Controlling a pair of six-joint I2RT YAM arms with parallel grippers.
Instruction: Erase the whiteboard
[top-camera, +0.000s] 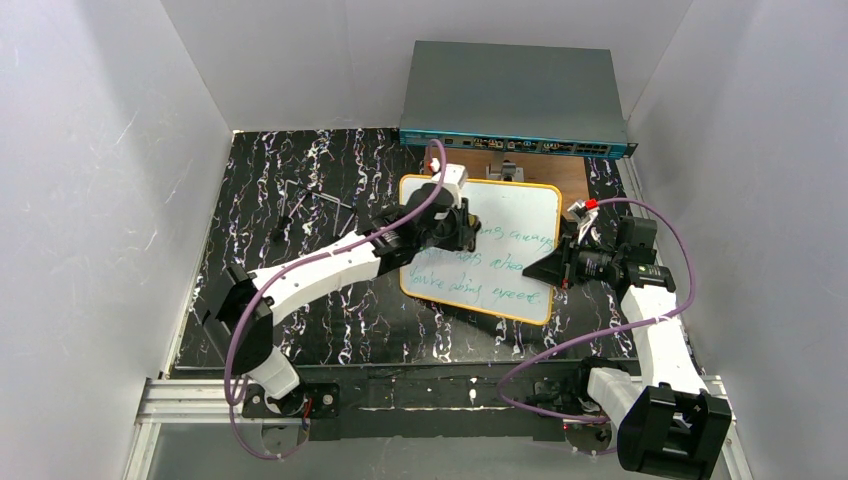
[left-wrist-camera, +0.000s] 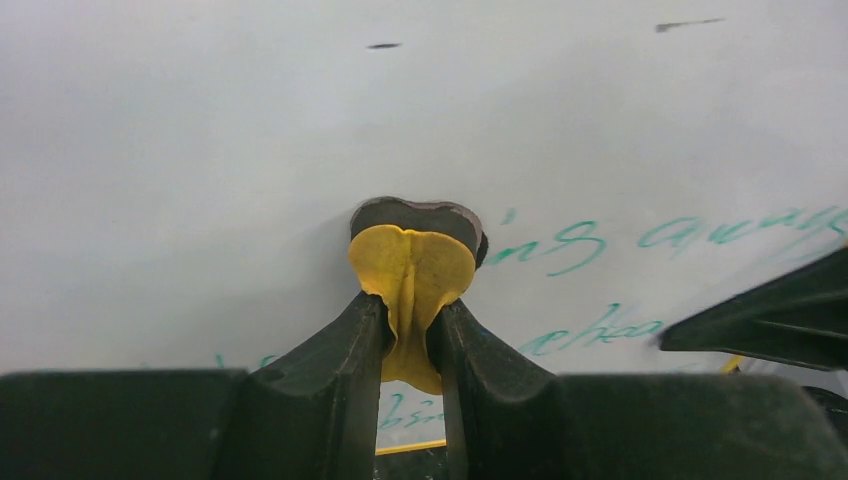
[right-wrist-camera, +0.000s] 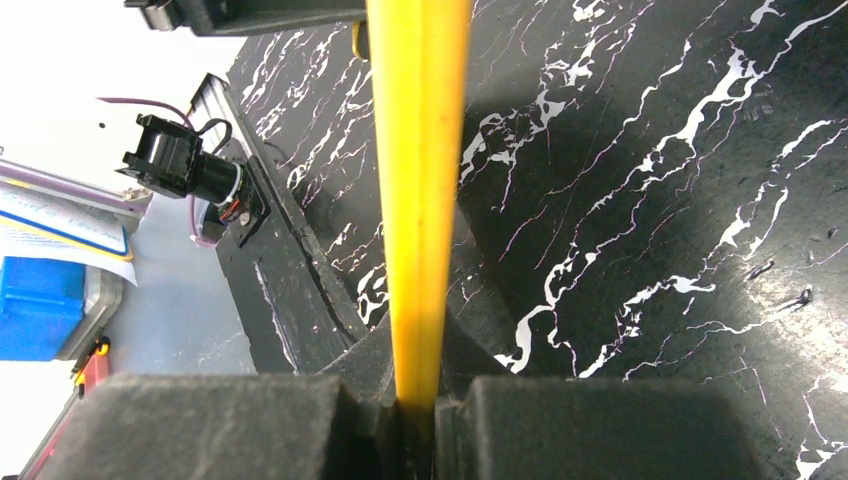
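Note:
The whiteboard (top-camera: 515, 212), white with an orange-yellow rim, is held up above the black marbled table and carries green handwritten lines (top-camera: 500, 262). My left gripper (top-camera: 462, 228) hovers over its upper left part, shut on a yellow eraser pad (left-wrist-camera: 412, 262) whose dark face presses on the whiteboard (left-wrist-camera: 250, 150). Green writing (left-wrist-camera: 560, 245) lies just right of the pad. My right gripper (top-camera: 548, 268) is at the board's right edge. In the right wrist view that gripper (right-wrist-camera: 418, 400) is shut on the whiteboard's yellow rim (right-wrist-camera: 420, 180).
A grey network switch (top-camera: 515, 95) stands at the back, with a brown wooden board (top-camera: 565, 172) under the whiteboard's far edge. A small metal tool (top-camera: 300, 205) lies on the table (top-camera: 300, 300) at the left. White walls enclose both sides.

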